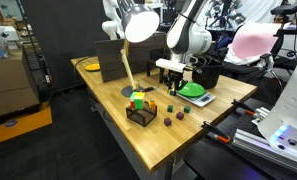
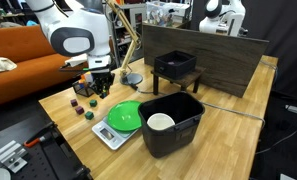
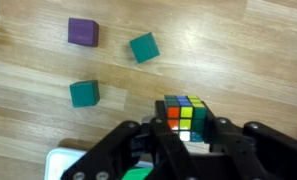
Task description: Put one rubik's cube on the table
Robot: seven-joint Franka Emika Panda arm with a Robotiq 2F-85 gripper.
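In the wrist view a Rubik's cube (image 3: 184, 112) sits between my gripper's (image 3: 188, 126) two black fingers, which close on its left and right sides, a little above the wooden table top (image 3: 238, 60). In both exterior views the gripper (image 1: 172, 78) (image 2: 98, 86) is low over the light-brown table (image 1: 188, 135) (image 2: 238, 130), beside the green plate. A second Rubik's cube (image 1: 138, 100) rests on the small black basket (image 1: 141, 115).
Two teal blocks (image 3: 143, 47) (image 3: 84, 93) and a purple block (image 3: 82, 32) lie just beyond the gripper. A green plate on a white scale (image 2: 125, 116), a black bin (image 2: 178, 135) holding a white cup (image 2: 160, 122), and a desk lamp (image 1: 138, 25) stand nearby.
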